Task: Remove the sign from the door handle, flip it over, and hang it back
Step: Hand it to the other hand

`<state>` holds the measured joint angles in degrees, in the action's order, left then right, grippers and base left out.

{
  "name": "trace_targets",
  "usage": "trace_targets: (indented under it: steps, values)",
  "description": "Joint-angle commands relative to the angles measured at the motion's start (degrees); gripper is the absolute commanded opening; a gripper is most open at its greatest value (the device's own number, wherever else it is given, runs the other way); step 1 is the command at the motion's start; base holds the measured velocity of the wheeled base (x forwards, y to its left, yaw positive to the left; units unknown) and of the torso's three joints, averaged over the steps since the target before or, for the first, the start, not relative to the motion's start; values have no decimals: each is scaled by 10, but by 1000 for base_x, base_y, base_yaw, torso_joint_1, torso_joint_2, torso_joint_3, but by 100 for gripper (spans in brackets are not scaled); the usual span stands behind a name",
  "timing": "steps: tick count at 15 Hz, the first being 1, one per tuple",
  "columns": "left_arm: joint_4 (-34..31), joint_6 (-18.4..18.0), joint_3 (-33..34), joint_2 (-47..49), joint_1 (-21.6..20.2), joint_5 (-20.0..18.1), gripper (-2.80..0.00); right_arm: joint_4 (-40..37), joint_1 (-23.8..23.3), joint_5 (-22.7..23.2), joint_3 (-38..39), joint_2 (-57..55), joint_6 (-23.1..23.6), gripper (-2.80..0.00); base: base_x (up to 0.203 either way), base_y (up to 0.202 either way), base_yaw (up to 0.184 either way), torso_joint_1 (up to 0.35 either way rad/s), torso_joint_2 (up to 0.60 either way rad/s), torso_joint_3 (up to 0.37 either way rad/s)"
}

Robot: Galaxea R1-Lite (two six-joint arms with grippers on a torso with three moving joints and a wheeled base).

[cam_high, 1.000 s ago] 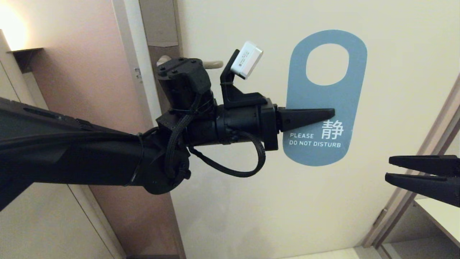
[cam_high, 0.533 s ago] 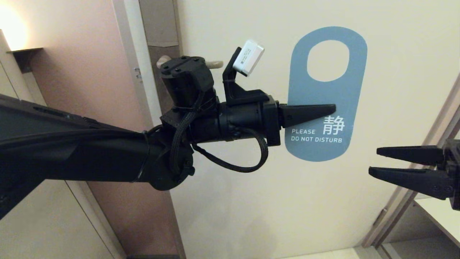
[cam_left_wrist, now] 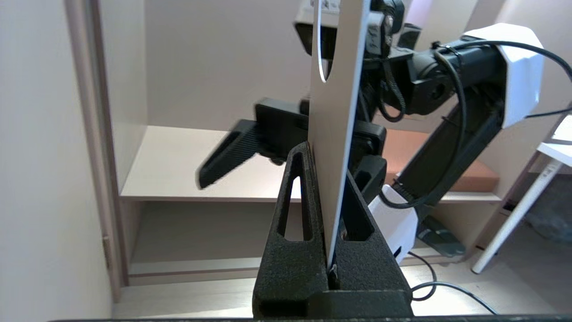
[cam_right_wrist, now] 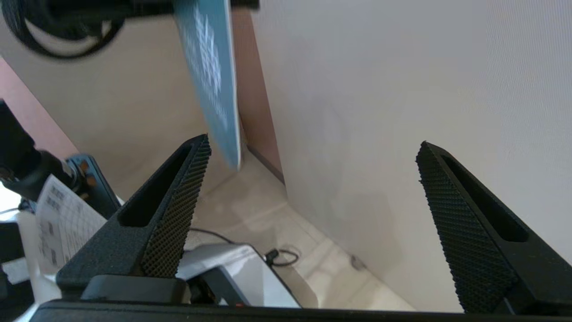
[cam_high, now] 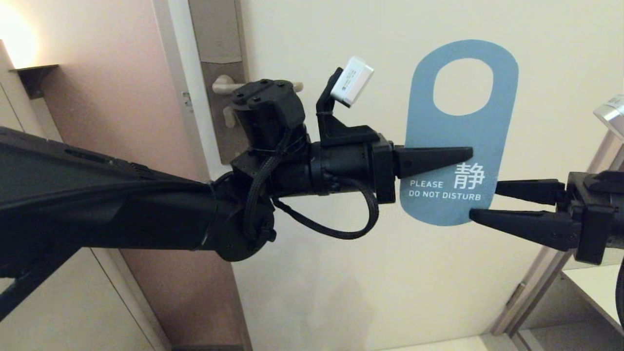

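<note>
The sign [cam_high: 460,136] shows its blue "DO NOT DISTURB" face and hangs upright in the air in front of the door, off the handle. My left gripper [cam_high: 469,155] is shut on its middle from the left; in the left wrist view [cam_left_wrist: 324,156] the sign [cam_left_wrist: 335,112] stands edge-on between the shut fingers. My right gripper [cam_high: 483,201] is open at the sign's lower right corner, one finger behind the sign and one in front. In the right wrist view [cam_right_wrist: 313,147] the sign's lower end [cam_right_wrist: 210,76] sits close to one finger. The door handle [cam_high: 226,86] is bare, partly hidden behind my left wrist.
The cream door [cam_high: 341,292] fills the background. The backplate [cam_high: 219,63] and door frame [cam_high: 175,73] stand at the left. A shelf unit [cam_high: 594,287] stands at the lower right, behind my right arm. A wall lamp [cam_high: 19,44] glows at the far left.
My right gripper has moved left and up from the right edge to the sign's lower right corner. My left gripper has carried the sign a little to the right.
</note>
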<state>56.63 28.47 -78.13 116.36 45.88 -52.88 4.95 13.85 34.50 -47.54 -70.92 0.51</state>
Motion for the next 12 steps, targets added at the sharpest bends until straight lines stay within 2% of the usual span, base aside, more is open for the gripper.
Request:
trace_targets:
  steps: [1,3,5,7,12]
  values:
    - [4,2,-3,4,5,-3,-280,5,1,3,2,-3,-5,0,0,0,0,0,0,0]
    - [22,10,-16,18,9,-4,-280,5,2,3,2,-2,-5,0,0,0,0,0,0,0]
    - [62,59,-34,32,13,-4,-280,5,1,3,2,0,-6,0,0,0,0,0,0,0]
    - [114,90,-47,53,15,-3,-280,5,2,4,4,4,-6,0,0,0,0,0,0,0]
    - [126,99,-49,62,27,1,-280,23,10,4,1,8,-8,0,0,0,0,0,0,0]
